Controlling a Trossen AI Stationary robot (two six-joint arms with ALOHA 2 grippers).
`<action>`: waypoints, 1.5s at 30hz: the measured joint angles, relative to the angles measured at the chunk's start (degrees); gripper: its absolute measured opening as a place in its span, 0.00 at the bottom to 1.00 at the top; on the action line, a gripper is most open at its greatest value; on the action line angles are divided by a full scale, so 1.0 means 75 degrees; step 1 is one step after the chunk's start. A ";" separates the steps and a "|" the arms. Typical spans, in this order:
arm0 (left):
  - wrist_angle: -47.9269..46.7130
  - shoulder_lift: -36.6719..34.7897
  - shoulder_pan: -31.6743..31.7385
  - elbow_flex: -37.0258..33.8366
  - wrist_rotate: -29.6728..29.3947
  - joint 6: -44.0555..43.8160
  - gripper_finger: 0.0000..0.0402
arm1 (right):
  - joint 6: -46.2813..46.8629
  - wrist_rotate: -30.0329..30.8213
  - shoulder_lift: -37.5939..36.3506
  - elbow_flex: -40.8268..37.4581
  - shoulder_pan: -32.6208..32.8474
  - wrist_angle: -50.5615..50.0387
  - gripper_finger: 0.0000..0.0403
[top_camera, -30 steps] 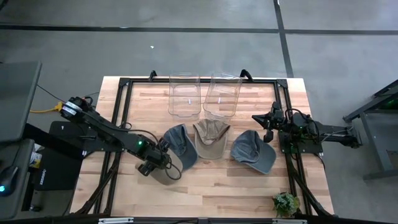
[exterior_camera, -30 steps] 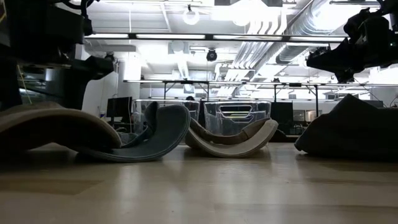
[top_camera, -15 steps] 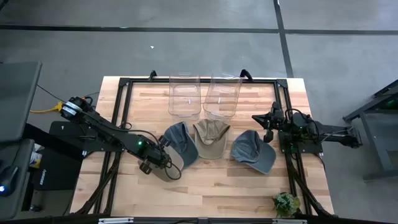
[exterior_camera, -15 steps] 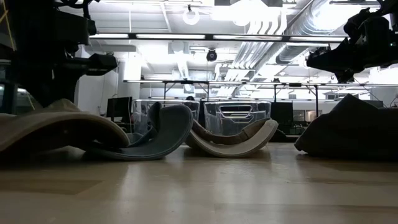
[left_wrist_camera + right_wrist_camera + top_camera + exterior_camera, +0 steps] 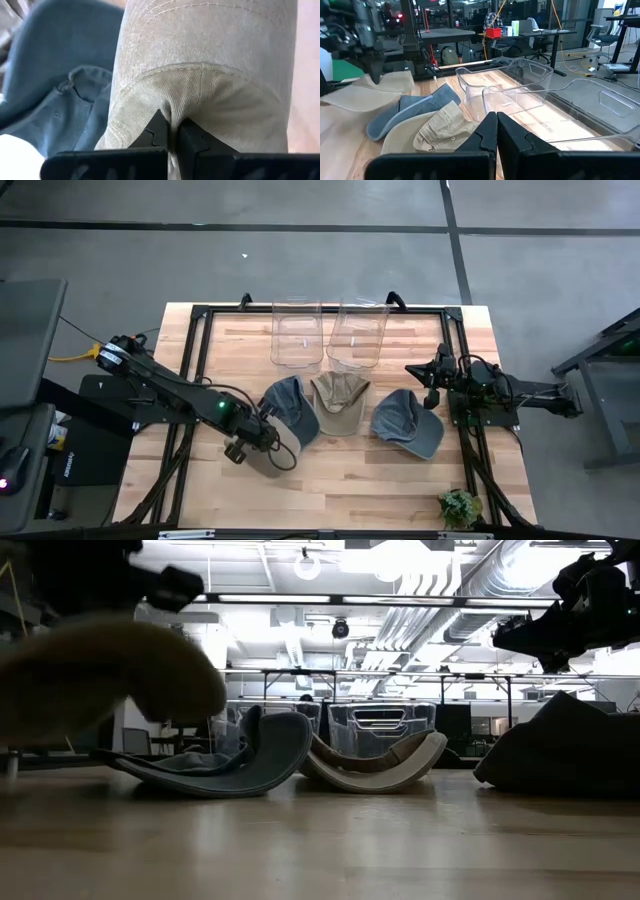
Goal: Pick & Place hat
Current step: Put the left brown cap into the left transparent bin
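Note:
My left gripper (image 5: 247,443) is at the table's near left, shut on a beige hat (image 5: 210,65). In the low view this hat (image 5: 100,670) hangs blurred above the tabletop. A blue-grey hat (image 5: 288,408) lies on the wood just right of it, with its brim curled up. A tan hat (image 5: 338,402) lies at the middle and a slate-grey hat (image 5: 408,423) to the right. My right gripper (image 5: 432,376) is shut on nothing, above the table's right side beside the slate-grey hat. My left gripper pinches a bunched fold of the beige hat's crown cloth (image 5: 172,107) between its two fingers, just under a curved seam. The rest of the hat stretches away past the fingertips. In the low view the hat is off the table.
Two clear plastic bins (image 5: 297,332) (image 5: 357,335) stand side by side at the far middle. A black frame (image 5: 200,360) runs around the work area. A small green plant (image 5: 459,506) sits at the near right corner. Bare wood lies along the near edge.
My left gripper has shut on the beige hat and risen. The hat lay flat on the table a second ago, partly over the blue-grey hat's brim. It has come up off the wood, and the blue-grey hat has stayed in place.

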 joint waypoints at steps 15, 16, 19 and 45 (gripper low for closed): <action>-0.0870 -0.0003 0.0000 0.1243 -0.0185 0.0010 0.00 | -0.0002 -0.0002 0.0000 0.0000 0.0000 0.0026 0.00; -0.0901 -0.0003 0.0000 0.1246 -0.0222 0.0014 0.00 | -0.0001 0.0000 0.0000 0.0000 0.0000 0.0026 0.00; -0.0915 -0.0003 0.0003 0.1247 -0.0237 0.0028 0.00 | 0.0000 0.0000 0.0000 0.0000 -0.0001 0.0026 0.00; 0.0051 -0.0003 0.0012 0.1247 -0.2554 -0.5223 0.00 | -0.0002 0.0001 0.0000 0.0000 0.0000 0.0032 0.00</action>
